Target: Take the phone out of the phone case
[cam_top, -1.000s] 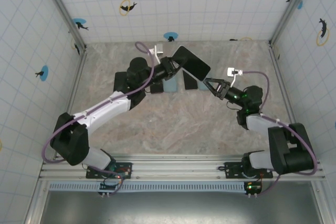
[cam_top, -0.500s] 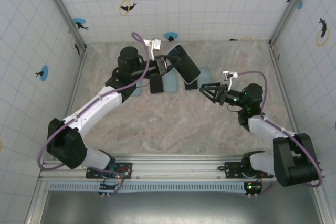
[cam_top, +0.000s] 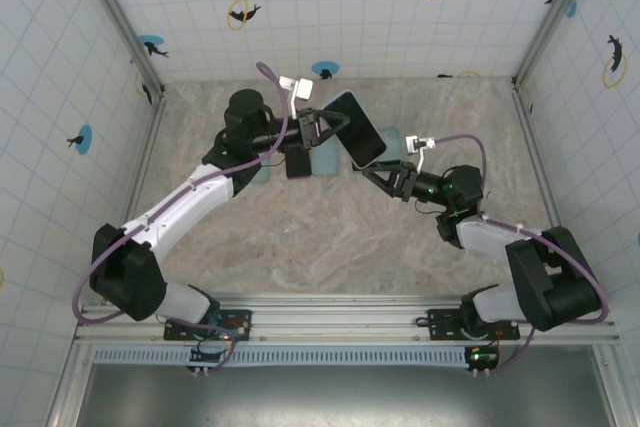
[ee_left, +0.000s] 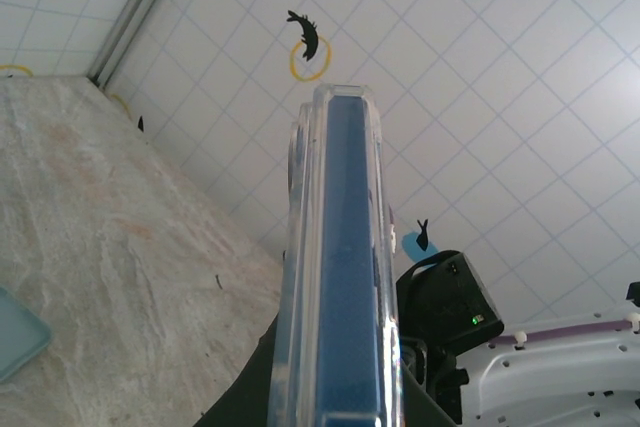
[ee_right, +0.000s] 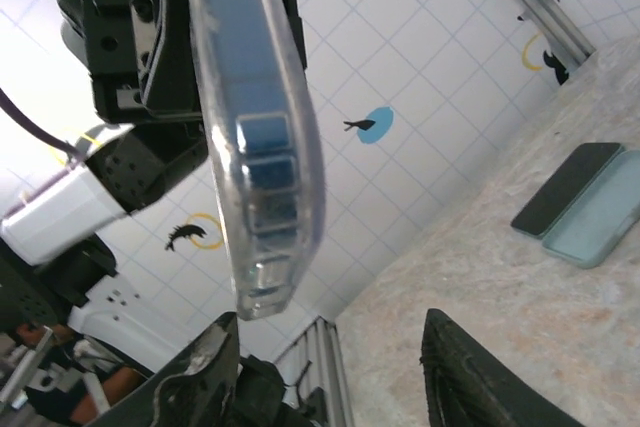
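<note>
Right wrist: one cased phone [ee_right: 255, 137], one bare phone [ee_right: 568, 187], one pale case [ee_right: 602, 219].

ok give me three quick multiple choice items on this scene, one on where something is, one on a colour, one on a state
1. Where is the cased phone relative to the table?
A) lying flat on it
B) held up off it in the left fingers
C) leaning on the back wall

2. What colour is the phone's edge inside the clear case?
A) red
B) yellow
C) blue

3. How do the right fingers stand?
A) open, gripping nothing
B) shut on the phone
C) shut on a case lying on the table

Answers:
1 B, the top view shows the left fingers holding it above the table.
2 C, the left wrist view shows a blue edge through the clear case.
3 A, the right wrist view shows both fingers apart and not clamped on the phone.
</note>
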Motion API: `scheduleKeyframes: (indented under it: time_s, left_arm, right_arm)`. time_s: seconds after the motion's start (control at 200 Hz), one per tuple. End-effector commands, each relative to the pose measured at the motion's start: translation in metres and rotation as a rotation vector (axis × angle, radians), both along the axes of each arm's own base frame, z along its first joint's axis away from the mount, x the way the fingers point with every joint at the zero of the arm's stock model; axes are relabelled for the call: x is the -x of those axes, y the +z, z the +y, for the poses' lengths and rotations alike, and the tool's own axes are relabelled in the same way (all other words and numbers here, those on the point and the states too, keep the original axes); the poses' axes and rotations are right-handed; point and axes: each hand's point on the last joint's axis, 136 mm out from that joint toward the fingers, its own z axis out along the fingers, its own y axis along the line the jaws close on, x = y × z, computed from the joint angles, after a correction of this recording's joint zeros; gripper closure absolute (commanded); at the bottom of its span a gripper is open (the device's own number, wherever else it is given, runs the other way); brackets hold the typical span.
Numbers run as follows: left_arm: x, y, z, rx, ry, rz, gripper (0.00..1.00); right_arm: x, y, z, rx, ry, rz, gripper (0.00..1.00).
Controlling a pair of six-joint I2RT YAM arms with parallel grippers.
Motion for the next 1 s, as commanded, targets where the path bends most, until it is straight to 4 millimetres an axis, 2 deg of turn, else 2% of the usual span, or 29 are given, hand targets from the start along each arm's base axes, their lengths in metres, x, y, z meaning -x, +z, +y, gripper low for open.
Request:
scheduleKeyframes:
  time_s: [0.0,0.385,0.856,0.991]
  left_arm:
    - [0.002,0.020,0.000,0.053,-0.025,-0.094,1.00]
    - [-0.004,0.021,0.000,0.080,-0.002,-0.066,1.00]
    - [0.000,0.025,0.001,0.123,-0.032,-0.018,1.00]
    - [0.004,0.024,0.001,0.122,-0.044,-0.012,1.00]
  right_arm:
    - [0.005,0.034,-0.001,-0.098,-0.013,-0.104,0.55]
    - [0.011,0.034,0.006,-0.112,0.008,-0.119,0.72]
    - [0.005,0.029,0.008,-0.092,0.004,-0.120,0.84]
    - [0.002,0.032,0.005,-0.105,-0.005,-0.117,0.83]
